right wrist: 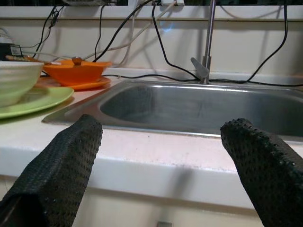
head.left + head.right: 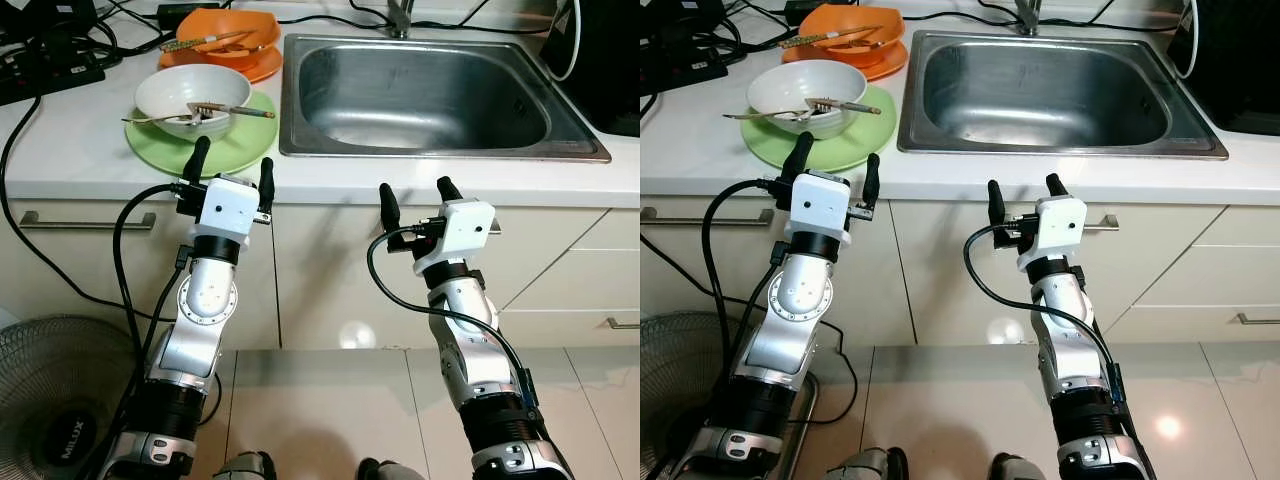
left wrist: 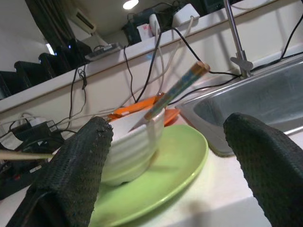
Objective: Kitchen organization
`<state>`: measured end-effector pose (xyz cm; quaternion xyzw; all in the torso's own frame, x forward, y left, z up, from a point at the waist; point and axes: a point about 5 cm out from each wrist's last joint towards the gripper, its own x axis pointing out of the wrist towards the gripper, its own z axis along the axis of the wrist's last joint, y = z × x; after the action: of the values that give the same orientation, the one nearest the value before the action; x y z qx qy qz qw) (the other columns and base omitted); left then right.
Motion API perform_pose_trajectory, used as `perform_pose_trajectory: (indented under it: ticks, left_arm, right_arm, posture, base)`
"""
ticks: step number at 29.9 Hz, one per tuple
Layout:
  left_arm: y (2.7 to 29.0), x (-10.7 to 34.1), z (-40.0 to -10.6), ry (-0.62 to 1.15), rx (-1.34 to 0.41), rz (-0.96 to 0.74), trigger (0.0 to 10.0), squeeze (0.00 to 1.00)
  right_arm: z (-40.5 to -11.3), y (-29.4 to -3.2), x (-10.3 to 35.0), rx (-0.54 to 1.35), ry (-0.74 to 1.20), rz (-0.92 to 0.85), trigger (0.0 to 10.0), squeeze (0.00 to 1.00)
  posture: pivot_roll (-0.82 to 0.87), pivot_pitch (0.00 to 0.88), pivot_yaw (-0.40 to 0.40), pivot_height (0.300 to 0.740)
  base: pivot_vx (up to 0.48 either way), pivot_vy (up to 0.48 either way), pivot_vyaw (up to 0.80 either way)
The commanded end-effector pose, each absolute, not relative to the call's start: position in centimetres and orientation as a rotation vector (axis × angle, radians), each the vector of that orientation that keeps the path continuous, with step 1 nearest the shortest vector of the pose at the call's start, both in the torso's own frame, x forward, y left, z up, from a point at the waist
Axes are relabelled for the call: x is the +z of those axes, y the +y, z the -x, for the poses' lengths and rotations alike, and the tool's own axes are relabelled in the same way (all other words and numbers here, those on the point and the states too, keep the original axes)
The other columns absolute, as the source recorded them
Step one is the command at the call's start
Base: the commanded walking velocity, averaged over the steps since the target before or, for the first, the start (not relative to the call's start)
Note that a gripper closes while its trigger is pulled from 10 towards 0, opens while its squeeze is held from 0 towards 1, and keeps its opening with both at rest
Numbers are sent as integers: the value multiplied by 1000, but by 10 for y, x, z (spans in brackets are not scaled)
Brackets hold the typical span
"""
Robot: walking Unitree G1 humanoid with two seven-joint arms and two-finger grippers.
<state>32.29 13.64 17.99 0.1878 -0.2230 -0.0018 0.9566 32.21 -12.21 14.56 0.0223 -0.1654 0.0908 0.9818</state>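
A white bowl (image 2: 192, 97) with cutlery (image 2: 232, 110) across it sits on a green plate (image 2: 240, 145) on the white counter. Behind it an orange bowl (image 2: 228, 34) with cutlery rests on an orange plate (image 2: 262, 66). A steel sink (image 2: 420, 95) lies to the right, empty. My left gripper (image 2: 233, 170) is open at the counter's front edge, just before the green plate (image 3: 175, 161). My right gripper (image 2: 419, 201) is open at the counter's front edge, in front of the sink (image 1: 199, 109).
Black cables and a power strip (image 2: 45, 70) lie at the counter's back left. Cabinet drawers with metal handles (image 2: 85, 219) are under the counter. A floor fan (image 2: 55, 400) stands at the lower left. A dark appliance (image 2: 605, 60) sits right of the sink.
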Motion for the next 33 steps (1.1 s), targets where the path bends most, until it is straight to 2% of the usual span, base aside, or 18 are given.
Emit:
perform_pose_trajectory:
  ticks: [1, 33]
  left_arm:
    - [135, 179, -323, -453, -7, -376, 10000, 0]
    - [134, 183, -322, -479, 0, -381, 10000, 0]
  right_arm:
    - [-322, -124, 147, 176, -345, -47, 10000, 0]
    - [-322, -124, 147, 176, -347, -51, 10000, 0]
  posture:
    - [36, 104, -25, 740]
    - [37, 104, -24, 740]
  base:
    - [364, 0, 0]
    - [376, 0, 0]
